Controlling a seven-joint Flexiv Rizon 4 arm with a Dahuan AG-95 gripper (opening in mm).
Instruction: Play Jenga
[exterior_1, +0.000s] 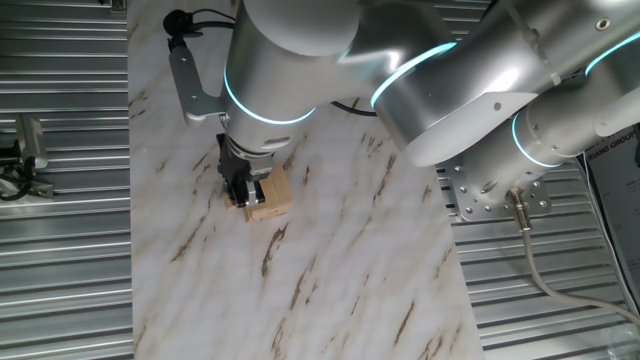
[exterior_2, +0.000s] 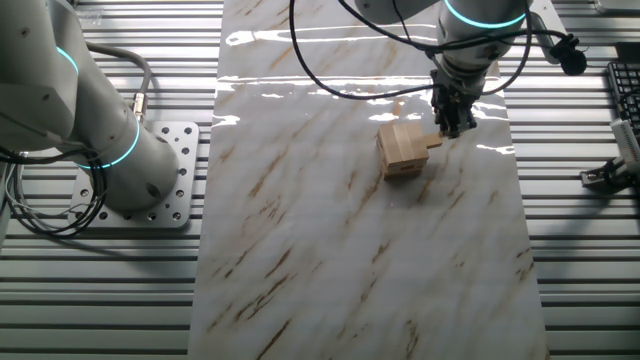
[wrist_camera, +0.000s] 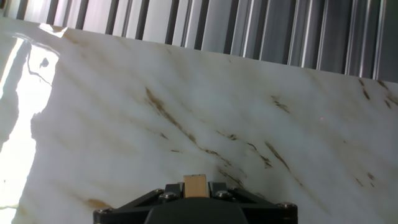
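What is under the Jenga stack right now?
The Jenga stack sits directly on the marble tabletop. One block sticks out sideways into the end effector; the stack's underside is hidden.

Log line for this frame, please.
phase: pulling block | gripper: shut on protruding block | Jenga stack: upright on marble table

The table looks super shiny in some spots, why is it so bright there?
In the other fixed view, lamp glare streaks the marble table at its far edge; in the hand view a washed-out white patch covers the left side; in one fixed view the light is even, with a soft shadow under the pincer.
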